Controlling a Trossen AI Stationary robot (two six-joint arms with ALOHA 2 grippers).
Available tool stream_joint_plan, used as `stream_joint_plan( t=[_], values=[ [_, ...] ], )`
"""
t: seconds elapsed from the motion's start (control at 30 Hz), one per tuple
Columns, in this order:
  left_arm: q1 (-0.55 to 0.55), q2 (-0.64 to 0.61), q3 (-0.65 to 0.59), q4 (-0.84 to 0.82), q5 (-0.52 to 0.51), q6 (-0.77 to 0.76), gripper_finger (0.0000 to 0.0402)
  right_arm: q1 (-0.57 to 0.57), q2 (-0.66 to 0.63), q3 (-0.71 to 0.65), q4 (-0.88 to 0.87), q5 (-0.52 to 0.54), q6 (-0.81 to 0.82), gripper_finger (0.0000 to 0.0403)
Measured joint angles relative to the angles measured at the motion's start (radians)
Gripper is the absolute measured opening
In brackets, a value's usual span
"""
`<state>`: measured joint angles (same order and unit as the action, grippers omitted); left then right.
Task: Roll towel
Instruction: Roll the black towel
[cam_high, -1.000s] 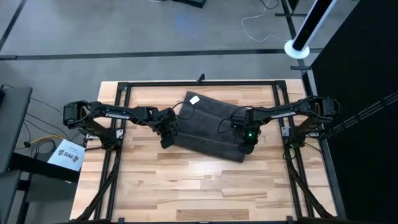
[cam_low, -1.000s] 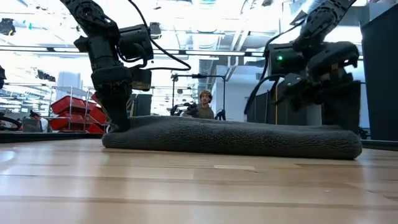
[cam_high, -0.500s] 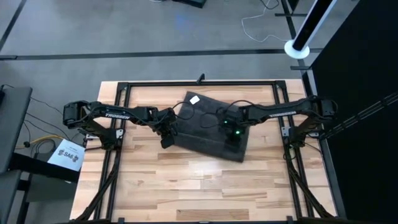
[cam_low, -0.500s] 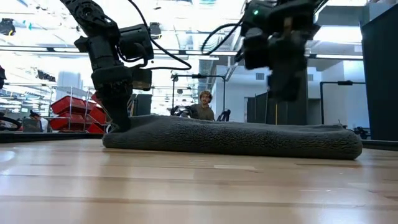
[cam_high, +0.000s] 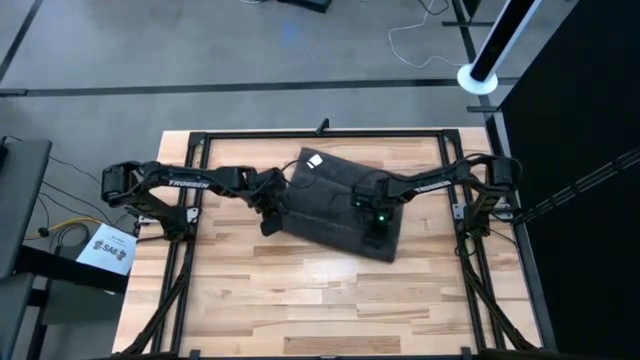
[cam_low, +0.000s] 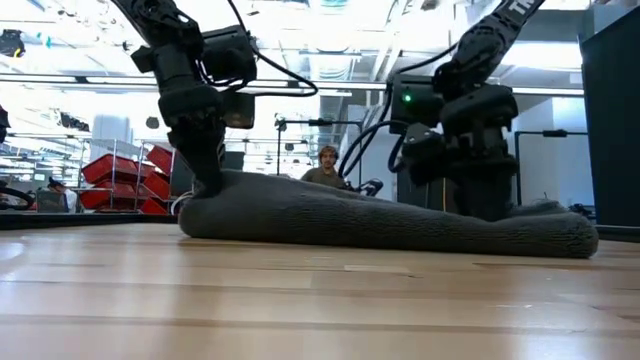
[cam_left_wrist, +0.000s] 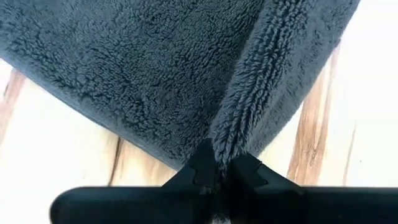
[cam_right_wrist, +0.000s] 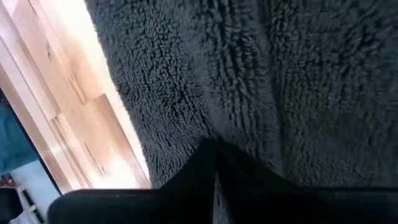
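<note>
I have the left tool (cam_high: 268, 212) pinched shut on the towel (cam_high: 335, 200) edge and the right tool (cam_high: 377, 222) closed on its near edge, mid-worktop (cam_high: 300, 290), so I should lift both evenly and turn the edge over tightly.

Towel (cam_high: 335, 200) on table (cam_high: 300, 300), between both arms.

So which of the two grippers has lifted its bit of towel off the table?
The left gripper: it is shut on the towel corner and holds it raised. The right gripper pinches the cloth lower down, near the tabletop.
</note>
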<state>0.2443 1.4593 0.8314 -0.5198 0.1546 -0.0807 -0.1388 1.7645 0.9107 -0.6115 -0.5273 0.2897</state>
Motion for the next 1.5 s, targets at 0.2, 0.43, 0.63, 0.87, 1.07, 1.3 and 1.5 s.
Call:
stream_joint_plan(
  t=[0.2, 0.43, 0.63, 0.87, 1.07, 1.3, 1.5],
  values=[
    [0.065, 0.0, -0.017, 0.006, 0.003, 0.058, 0.0002, 0.018, 0.0, -0.013, 0.014, 0.002, 0.0, 0.0001],
    [0.109, 0.0, -0.015, -0.009, 0.001, 0.073, 0.0044, 0.026, 0.001, -0.015, 0.059, 0.003, 0.031, 0.0],
    [0.111, 0.0, 0.035, -0.094, 0.001, 0.058, 0.0143, 0.029, 0.001, -0.017, 0.052, -0.002, 0.027, 0.0],
    [0.069, 0.0, 0.138, -0.22, 0.008, 0.124, 0.0168, 0.046, 0.001, -0.016, 0.035, 0.005, -0.007, 0.0],
    [-0.004, -0.001, 0.156, -0.202, 0.061, 0.293, 0.0146, 0.049, 0.002, -0.017, 0.029, 0.002, -0.033, 0.0],
    [0.025, -0.001, 0.053, -0.019, 0.058, 0.315, 0.01, 0.058, 0.002, -0.017, 0.023, 0.008, -0.06, 0.0],
    [0.081, -0.001, -0.036, 0.101, 0.07, 0.343, 0.0059, 0.086, 0.0, -0.017, 0.019, 0.011, -0.112, 0.0]
  ],
)
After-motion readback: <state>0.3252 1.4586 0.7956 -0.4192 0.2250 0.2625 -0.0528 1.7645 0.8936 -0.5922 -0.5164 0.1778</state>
